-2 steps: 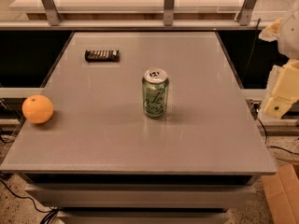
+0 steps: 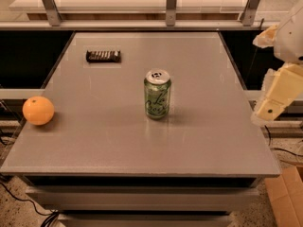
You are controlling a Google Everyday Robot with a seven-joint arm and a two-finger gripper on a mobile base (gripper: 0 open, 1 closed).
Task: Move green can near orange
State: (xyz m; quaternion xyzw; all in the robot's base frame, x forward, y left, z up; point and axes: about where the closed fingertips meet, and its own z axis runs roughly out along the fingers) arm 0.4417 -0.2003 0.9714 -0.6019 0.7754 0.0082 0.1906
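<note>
- My gripper (image 2: 277, 96) hangs off the right edge of the table (image 2: 142, 148), beside it rather than over it, touching nothing.
- My jaws are open.
- The green can (image 2: 157, 94) stands upright near the middle of the table, silver top and pull tab facing up.
- The orange (image 2: 38, 110) sits at the table's left edge, well apart from the can.
- A dark snack bar (image 2: 103, 56) lies flat toward the far left.
</note>
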